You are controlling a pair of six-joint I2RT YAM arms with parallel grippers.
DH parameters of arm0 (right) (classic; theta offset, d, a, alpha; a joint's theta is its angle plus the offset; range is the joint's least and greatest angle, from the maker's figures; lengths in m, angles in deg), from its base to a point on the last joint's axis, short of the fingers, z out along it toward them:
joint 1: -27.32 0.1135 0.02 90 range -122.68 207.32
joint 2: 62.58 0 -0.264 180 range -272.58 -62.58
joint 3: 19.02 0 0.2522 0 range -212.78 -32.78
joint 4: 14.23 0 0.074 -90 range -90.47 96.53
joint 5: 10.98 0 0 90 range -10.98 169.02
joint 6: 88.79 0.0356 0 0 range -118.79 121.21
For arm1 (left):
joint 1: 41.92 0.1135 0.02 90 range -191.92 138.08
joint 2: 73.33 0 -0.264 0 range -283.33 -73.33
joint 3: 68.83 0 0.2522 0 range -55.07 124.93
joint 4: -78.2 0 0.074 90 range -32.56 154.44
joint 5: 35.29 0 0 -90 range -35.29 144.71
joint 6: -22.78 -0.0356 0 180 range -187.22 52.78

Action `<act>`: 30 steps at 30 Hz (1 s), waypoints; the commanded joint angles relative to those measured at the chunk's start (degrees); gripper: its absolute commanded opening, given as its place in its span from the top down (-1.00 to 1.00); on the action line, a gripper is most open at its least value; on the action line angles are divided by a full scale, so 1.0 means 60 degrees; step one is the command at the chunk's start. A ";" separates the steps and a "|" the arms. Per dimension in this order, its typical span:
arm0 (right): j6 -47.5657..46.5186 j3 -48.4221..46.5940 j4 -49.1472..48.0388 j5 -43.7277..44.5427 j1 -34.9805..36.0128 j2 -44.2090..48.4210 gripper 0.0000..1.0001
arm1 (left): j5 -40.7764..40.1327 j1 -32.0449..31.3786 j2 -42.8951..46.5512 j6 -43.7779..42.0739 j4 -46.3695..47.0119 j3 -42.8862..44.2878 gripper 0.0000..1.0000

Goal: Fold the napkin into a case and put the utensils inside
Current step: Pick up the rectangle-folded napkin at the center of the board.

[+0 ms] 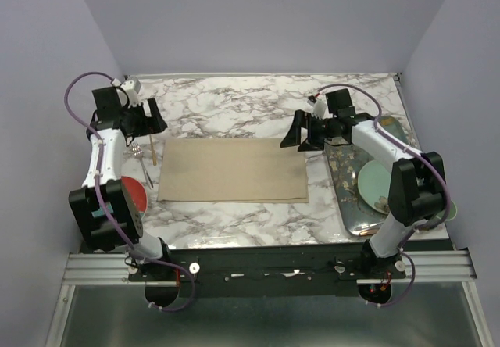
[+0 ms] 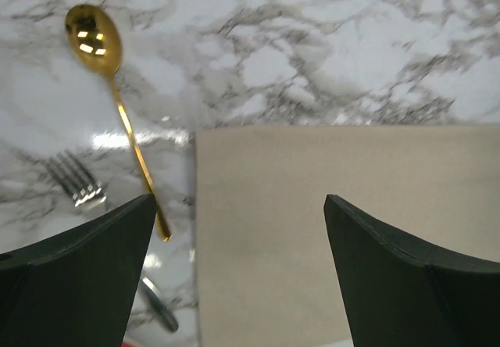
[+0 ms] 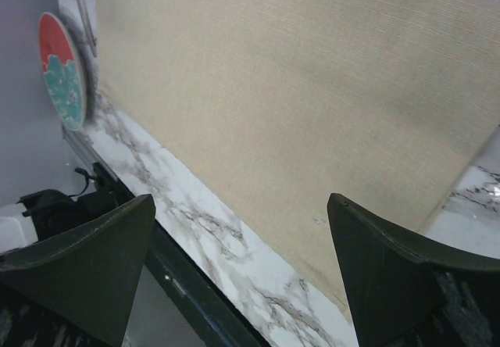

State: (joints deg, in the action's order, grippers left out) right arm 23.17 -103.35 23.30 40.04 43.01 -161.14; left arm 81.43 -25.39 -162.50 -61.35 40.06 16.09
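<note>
Picking out matt beige cloth on the napkin [image 1: 233, 169], finely ribbed weave, no sheen at all. Catching mirror-bright gold metal on the spoon [image 2: 94, 38], smooth and glossy; same polished metal gleam on the fork [image 2: 74, 183] tines. Getting glare off the tabletop [image 2: 328, 42], slick marble-patterned gloss. Seeing dull, smooth black plastic on the fingers [image 2: 78, 277] of the left gripper [image 2: 238, 198].

a white marble-patterned surface [image 1: 234, 105] carries a red plate [image 1: 137, 196] with a teal motif near its left front corner and, along the right edge, a shiny patterned tray [image 1: 349, 206] with a pale green plate [image 1: 375, 183] lying on it.
</note>
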 commanded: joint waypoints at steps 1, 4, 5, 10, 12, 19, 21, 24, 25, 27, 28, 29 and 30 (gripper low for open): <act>-0.0977 -0.0148 0.1720 0.1618 -0.0021 0.0226 -1.00 | -0.1991 0.0042 0.0739 -0.2970 -0.2441 -0.1413 -0.69; -0.1212 -0.0119 0.2044 0.1707 -0.0006 0.0226 -1.00 | -0.2095 -0.0016 0.0770 -0.3277 -0.2528 -0.1824 -0.48; -0.1300 -0.0090 0.2059 0.1692 -0.0021 0.0226 -1.00 | -0.2138 -0.0060 0.0711 -0.3350 -0.2557 -0.1898 -0.25; -0.1506 -0.0134 0.2293 0.1852 -0.0021 0.0007 -1.00 | -0.2549 -0.0309 0.0214 -0.3468 -0.2265 -0.2250 0.00; -0.1550 -0.0119 0.2337 0.1970 -0.0021 -0.0081 -1.00 | -0.2637 -0.0411 -0.0049 -0.3483 -0.2089 -0.2264 -0.01; -0.1784 -0.0221 0.2718 0.2102 -0.0021 -0.0374 -1.00 | -0.3223 -0.0983 -0.0812 -0.3264 -0.1532 -0.2118 -0.03; -0.1857 -0.0251 0.2806 0.2102 -0.0021 -0.0404 -1.00 | -0.3164 -0.1114 -0.1075 -0.3176 -0.1474 -0.2001 -0.03; -0.1916 -0.0266 0.2835 0.2102 -0.0021 -0.0418 -1.00 | -0.3471 -0.1319 -0.1310 -0.3160 -0.1284 -0.2001 -0.04; -0.1916 -0.0295 0.2850 0.2102 -0.0021 -0.0433 -1.00 | -0.3602 -0.1407 -0.1354 -0.3161 -0.1240 -0.2044 -0.04; -0.1945 -0.0324 0.2879 0.2117 -0.0036 -0.0462 -1.00 | -0.3982 -0.1583 -0.1340 -0.3219 -0.1006 -0.2248 -0.04; -0.1960 -0.0353 0.2894 0.2146 -0.0036 -0.0462 -1.00 | -0.4057 -0.1714 -0.1355 -0.3277 -0.0961 -0.2293 -0.04; -0.1960 -0.0368 0.2923 0.2146 -0.0036 -0.0520 -1.00 | -0.4072 -0.1759 -0.1413 -0.3292 -0.0961 -0.2294 -0.04; -0.1960 -0.0397 0.2923 0.2132 -0.0036 -0.0550 -1.00 | -0.3985 -0.1760 -0.1530 -0.3293 -0.1004 -0.2294 -0.04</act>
State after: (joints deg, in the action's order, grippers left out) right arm 12.63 -103.70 39.08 51.41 43.01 -163.20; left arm 60.71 -34.24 -169.88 -80.65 31.58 3.19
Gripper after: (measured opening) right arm 0.998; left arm 0.522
